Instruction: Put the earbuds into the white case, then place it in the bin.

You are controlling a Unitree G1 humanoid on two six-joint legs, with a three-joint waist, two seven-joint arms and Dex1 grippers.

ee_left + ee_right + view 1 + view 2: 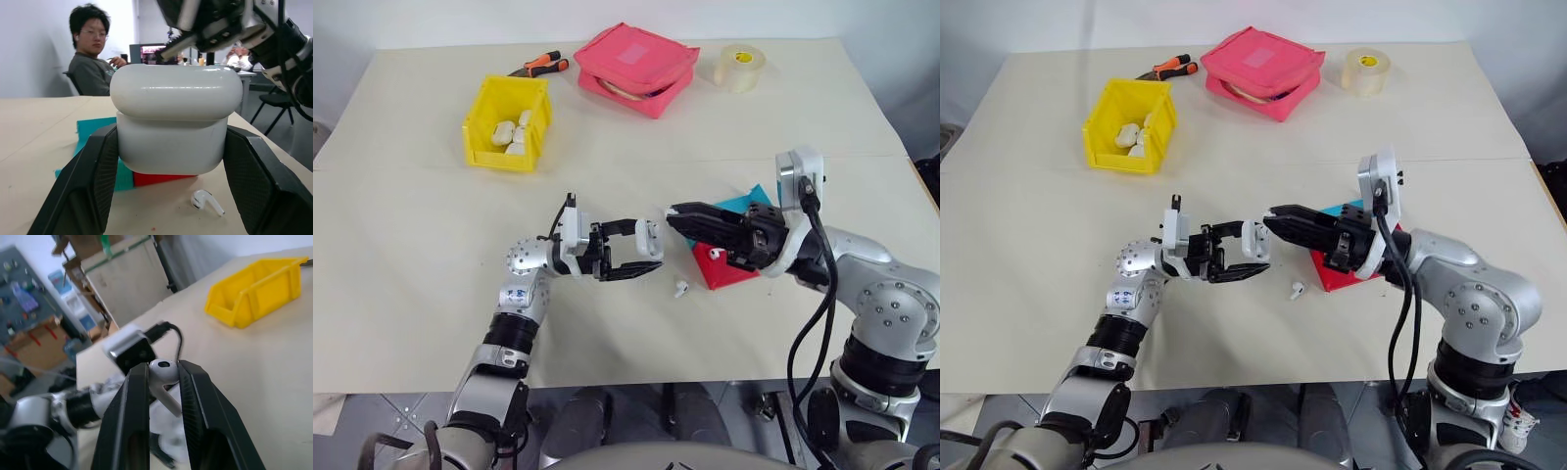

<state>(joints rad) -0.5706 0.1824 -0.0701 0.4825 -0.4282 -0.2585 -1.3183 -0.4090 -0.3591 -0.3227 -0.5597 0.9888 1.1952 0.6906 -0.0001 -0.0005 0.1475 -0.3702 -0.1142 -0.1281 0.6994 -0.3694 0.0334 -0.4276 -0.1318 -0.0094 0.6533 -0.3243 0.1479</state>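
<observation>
My left gripper [641, 251] is shut on the white case [649, 238], holding it above the table by its sides with the lid open [176, 93]. My right gripper [677, 215] points at the case from the right, just beside it, and is shut on one of the earbuds [164, 374]. A second earbud [681, 289] lies on the table below the two grippers. Another small white earbud [716, 253] rests on the red tray [729, 276]. The yellow bin [499, 157] stands at the far left with white cases inside it.
A blue tray [744, 203] lies under the red one, beneath my right gripper. A pink zip pouch [636, 69], a tape roll [739, 67] and orange-handled pliers [540, 65] sit along the far edge. A person [93, 54] sits beyond the table.
</observation>
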